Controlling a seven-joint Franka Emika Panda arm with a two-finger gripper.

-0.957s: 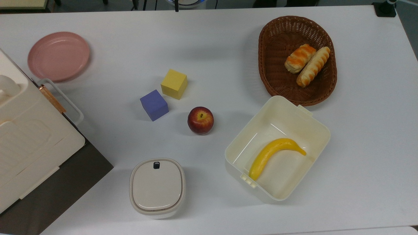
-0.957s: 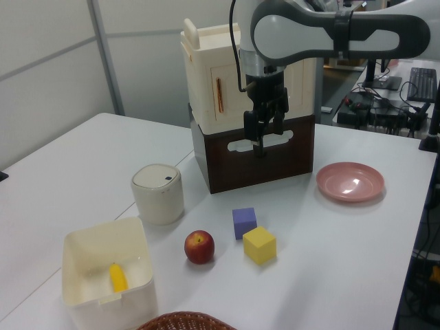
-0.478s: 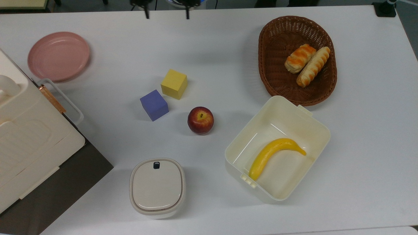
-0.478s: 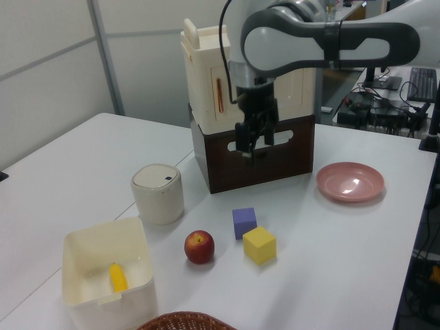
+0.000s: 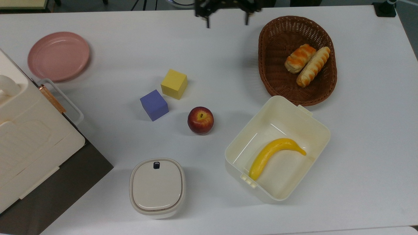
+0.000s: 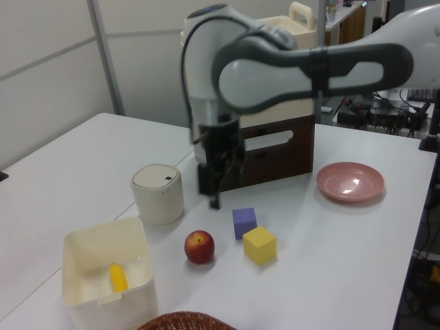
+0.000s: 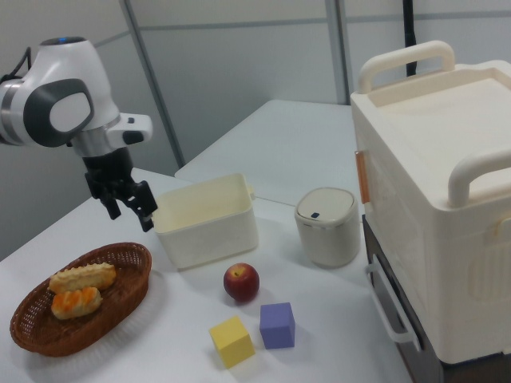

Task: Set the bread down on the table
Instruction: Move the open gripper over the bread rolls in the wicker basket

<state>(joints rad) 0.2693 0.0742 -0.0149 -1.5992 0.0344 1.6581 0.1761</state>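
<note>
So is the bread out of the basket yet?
No, still in. The bread lies inside the wicker basket beside the shorter roll, with the gripper empty above the table.

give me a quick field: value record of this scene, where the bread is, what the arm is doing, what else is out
bread: long roll in the basket, beside a shorter roll
gripper: jaws open, empty, in the air at the top view's far edge, short of the basket
table: white, no bread on it yet
box: open, holds a banana
others: apple, yellow cube, purple cube, pink plate, lidded pot
</note>
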